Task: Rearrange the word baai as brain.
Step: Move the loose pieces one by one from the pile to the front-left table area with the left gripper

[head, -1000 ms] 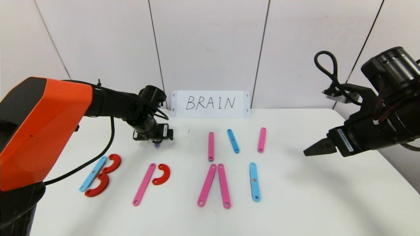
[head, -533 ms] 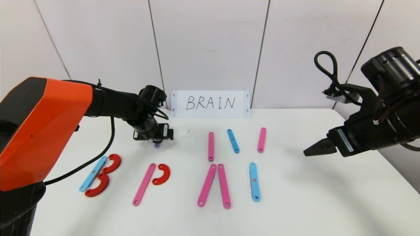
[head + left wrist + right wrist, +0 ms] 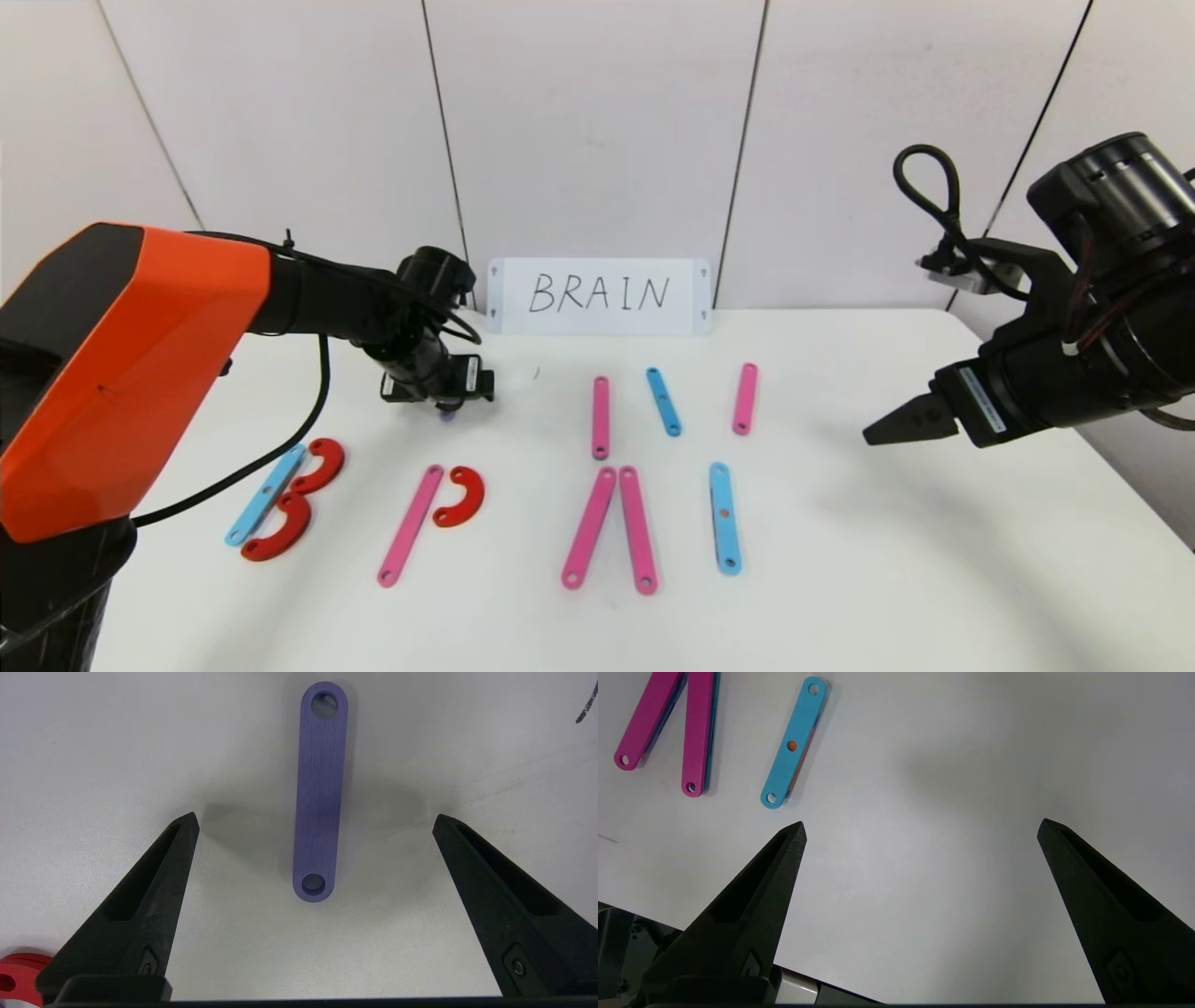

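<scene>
The left claw (image 3: 315, 816), spread wide over the purple bar (image 3: 319, 793) beside the red C-piece (image 3: 459, 496), should pinch that thin, stiff, light strip across its narrow middle.

A: Any room around the purple bar (image 3: 319, 793)?

B: Yep, bare desk (image 3: 93, 756) on both its long sides, so the left gripper (image 3: 315, 821) with its jaws spread has space. Only a red C-piece (image 3: 14, 980) nearby, off past one jaw.

A: Right of it?

B: Wide open desk.
</scene>
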You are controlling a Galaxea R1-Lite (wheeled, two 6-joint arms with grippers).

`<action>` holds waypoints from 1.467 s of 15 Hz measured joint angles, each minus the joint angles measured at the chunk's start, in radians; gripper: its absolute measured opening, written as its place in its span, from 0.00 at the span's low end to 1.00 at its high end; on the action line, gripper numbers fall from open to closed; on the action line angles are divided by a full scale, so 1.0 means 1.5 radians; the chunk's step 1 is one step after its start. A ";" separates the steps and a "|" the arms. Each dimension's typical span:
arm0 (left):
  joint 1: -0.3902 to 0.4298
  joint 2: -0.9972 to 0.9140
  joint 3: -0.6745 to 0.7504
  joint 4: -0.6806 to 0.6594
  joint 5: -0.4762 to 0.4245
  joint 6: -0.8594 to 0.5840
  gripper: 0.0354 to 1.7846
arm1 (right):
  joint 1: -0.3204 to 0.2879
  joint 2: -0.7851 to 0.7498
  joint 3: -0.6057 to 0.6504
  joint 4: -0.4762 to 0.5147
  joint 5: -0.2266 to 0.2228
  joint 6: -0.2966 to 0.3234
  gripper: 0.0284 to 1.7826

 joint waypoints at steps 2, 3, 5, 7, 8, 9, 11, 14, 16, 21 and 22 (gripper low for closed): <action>0.000 0.000 0.000 0.000 0.000 0.000 0.98 | 0.000 0.000 0.000 0.000 0.000 0.000 0.97; 0.000 0.001 0.000 0.000 0.000 0.000 0.98 | 0.000 0.000 0.000 0.000 0.000 0.000 0.97; 0.000 0.001 0.000 0.000 0.000 0.000 0.98 | 0.000 0.000 0.001 0.000 0.000 0.000 0.97; 0.001 0.001 0.000 0.000 0.000 0.001 0.95 | 0.001 0.000 0.001 0.000 0.000 0.000 0.97; 0.001 0.001 0.000 0.000 0.001 0.000 0.92 | 0.001 0.000 0.002 0.000 0.000 0.000 0.97; 0.001 0.001 -0.001 -0.001 0.000 0.001 0.87 | 0.002 0.000 0.002 0.000 0.000 0.000 0.97; 0.001 0.001 -0.001 -0.002 0.000 0.001 0.72 | 0.002 0.000 0.002 0.000 0.000 0.000 0.97; 0.001 0.001 -0.001 -0.002 0.000 0.000 0.42 | 0.003 0.000 0.002 0.000 0.000 0.000 0.97; 0.000 0.001 0.000 -0.002 0.001 0.000 0.23 | 0.003 0.000 0.002 0.000 -0.001 0.000 0.97; 0.000 0.001 0.000 -0.002 0.000 -0.001 0.13 | 0.002 -0.007 0.002 0.000 -0.003 0.001 0.97; 0.000 0.001 0.000 -0.001 0.000 -0.001 0.13 | 0.002 -0.010 0.002 0.000 -0.005 0.000 0.97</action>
